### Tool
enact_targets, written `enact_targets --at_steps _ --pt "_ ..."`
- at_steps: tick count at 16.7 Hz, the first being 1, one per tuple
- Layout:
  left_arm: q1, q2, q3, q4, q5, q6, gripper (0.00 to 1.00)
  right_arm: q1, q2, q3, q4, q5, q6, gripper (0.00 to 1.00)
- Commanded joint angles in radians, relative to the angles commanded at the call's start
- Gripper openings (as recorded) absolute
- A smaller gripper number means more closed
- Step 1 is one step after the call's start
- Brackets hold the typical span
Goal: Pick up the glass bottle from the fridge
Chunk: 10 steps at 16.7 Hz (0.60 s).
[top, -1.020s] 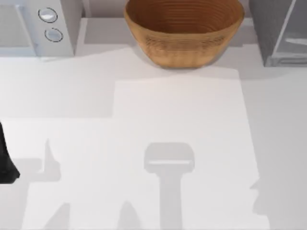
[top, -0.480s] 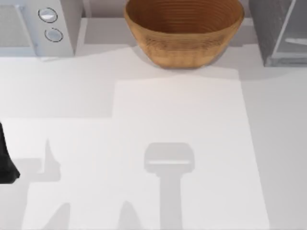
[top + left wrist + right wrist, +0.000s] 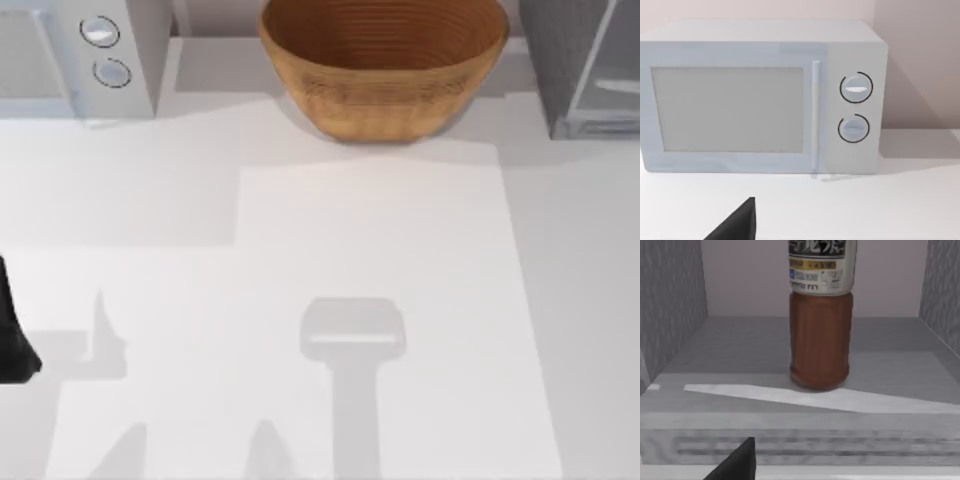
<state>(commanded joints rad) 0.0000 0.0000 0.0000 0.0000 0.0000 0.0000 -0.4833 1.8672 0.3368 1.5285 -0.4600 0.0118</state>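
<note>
facing straight into the open fridge (image 3: 685, 330) from my right wrist, the glass bottle (image 3: 820, 335) stands upright dead ahead on its floor, nearer my right gripper (image 3: 735, 462), whose opening i cannot tell.

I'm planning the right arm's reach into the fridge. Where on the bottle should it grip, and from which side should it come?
Grip the brown body of the bottle, below the label. It stands upright on the fridge floor, with grey walls on both sides and a wall behind, so come in level through the open front, probably with one finger on each side.
</note>
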Motion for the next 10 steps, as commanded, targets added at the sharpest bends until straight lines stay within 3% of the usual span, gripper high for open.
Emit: enact_targets --at_steps 10 --pt "0.0 0.0 0.0 0.0 0.0 0.0 1.0 0.197 0.233 0.624 -0.383 0.208 -0.002 1.0"
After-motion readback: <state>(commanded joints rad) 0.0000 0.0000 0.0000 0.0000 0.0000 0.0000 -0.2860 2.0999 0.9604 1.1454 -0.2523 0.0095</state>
